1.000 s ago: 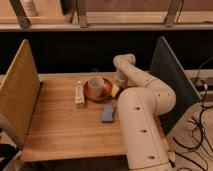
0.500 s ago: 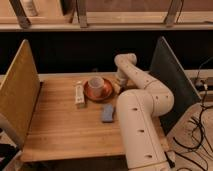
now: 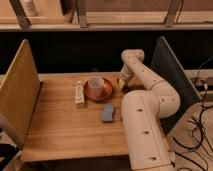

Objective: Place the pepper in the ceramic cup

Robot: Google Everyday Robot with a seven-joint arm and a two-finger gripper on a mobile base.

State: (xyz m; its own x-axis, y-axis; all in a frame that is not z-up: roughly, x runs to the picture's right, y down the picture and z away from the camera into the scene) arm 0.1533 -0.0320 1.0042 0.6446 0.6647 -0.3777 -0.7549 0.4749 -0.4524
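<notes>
The pale whitish-pink ceramic cup [image 3: 95, 83] stands on a reddish-brown saucer [image 3: 98, 92] at the back middle of the wooden table [image 3: 65, 125]. My gripper [image 3: 122, 83] hangs from the white arm [image 3: 142, 75] just right of the saucer, low over the table's back right part. A small dark shape [image 3: 123, 89] lies at the gripper's tip; it may be the pepper, but I cannot tell, nor whether it is held. The cup looks empty from here.
A white carton [image 3: 79, 94] lies left of the saucer. A flat blue-grey pad [image 3: 108, 113] lies in front of the saucer, close to the arm's base. A pegboard panel [image 3: 19, 92] walls the left side and a dark panel [image 3: 170, 70] the right.
The arm's upper joint has shifted slightly to the right. The cup, saucer, carton and pad have not moved.
</notes>
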